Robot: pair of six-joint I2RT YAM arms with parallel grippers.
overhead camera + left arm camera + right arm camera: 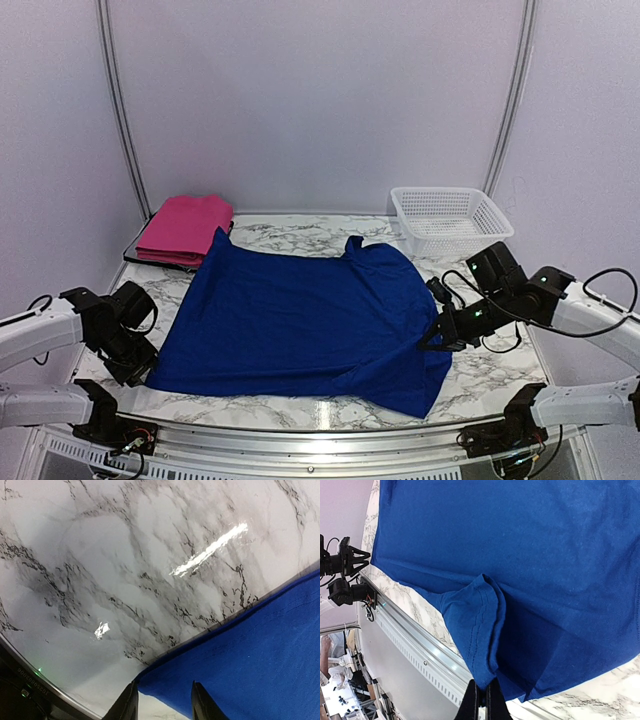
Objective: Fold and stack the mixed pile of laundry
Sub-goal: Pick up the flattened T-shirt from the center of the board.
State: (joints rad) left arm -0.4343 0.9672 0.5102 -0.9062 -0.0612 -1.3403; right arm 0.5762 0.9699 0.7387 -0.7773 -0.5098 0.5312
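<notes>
Lying spread flat across the marble table (290, 236), the royal blue garment (300, 320) looks laid out ready for folding. The magenta-pink garment (185, 228) sits already folded on the dark grey tray (133, 257) at the far left, probably the start of the stack. The 2 arms flank the blue cloth at opposite edges, which would suit a shared lift. The left gripper (162, 690) has its jaws partly open, straddling the cloth's near-left corner without visibly clamping it. The right gripper (481, 682) is closed tight at the right edge, and the sleeve hem runs straight into its tips (pinched, by the look of it).
</notes>
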